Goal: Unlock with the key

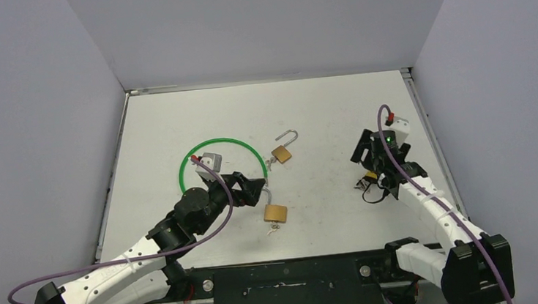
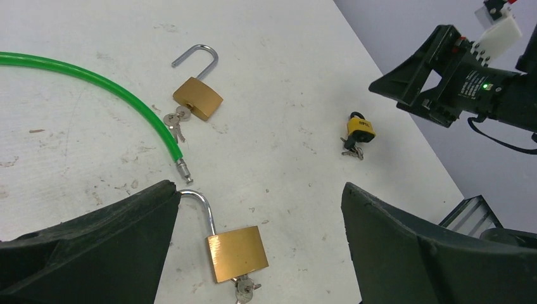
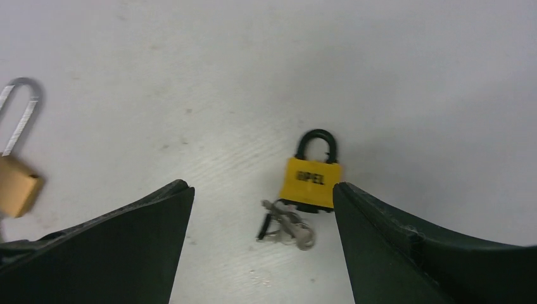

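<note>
Right wrist view: saw right gripper (image 3: 261, 190) spread wide, empty. Found key bunch (image 3: 286, 225) low centre of frame, touching base of yellow padlock (image 3: 310, 180). Shackle shut, long axis ran up-frame, just right of the finger gap's middle. Saw left gripper (image 2: 258, 190) open, empty, over brass padlock (image 2: 235, 252). Judged right arm nearer.
</note>
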